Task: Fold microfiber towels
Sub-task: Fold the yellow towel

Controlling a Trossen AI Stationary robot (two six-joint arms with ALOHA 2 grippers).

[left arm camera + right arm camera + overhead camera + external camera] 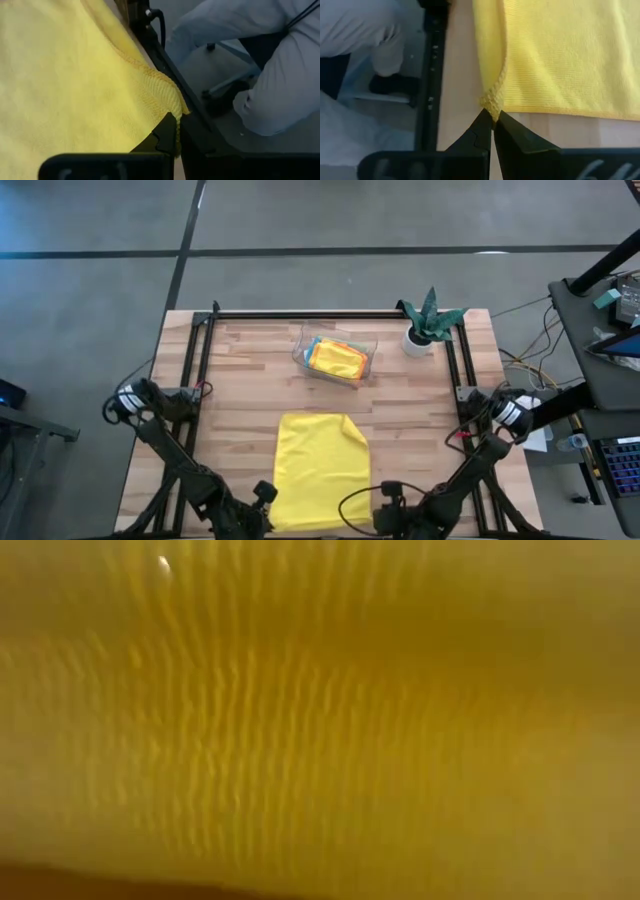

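1. Left pincer [172, 131] pinching one near corner of the yellow towel [320, 472]; right pincer [493, 125] pinching the other near corner.
2. Yellow towel lies spread on the desk [240, 395] at its near edge, between both arms; far right corner turned over.
3. Farther back: clear tray [335, 357] holding folded towels [336, 358], yellow and orange on top.
4. Potted plant [428, 320] at far right corner.

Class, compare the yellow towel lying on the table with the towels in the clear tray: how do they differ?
The yellow towel lies spread on the wood, one far corner turned over; the tray towels sit bunched in the tray. The spread towel is one colour; the tray shows yellow, orange and some blue. Both tools, left and right, pinch the spread towel's near corners; the tray towels are untouched. All are soft cloths.
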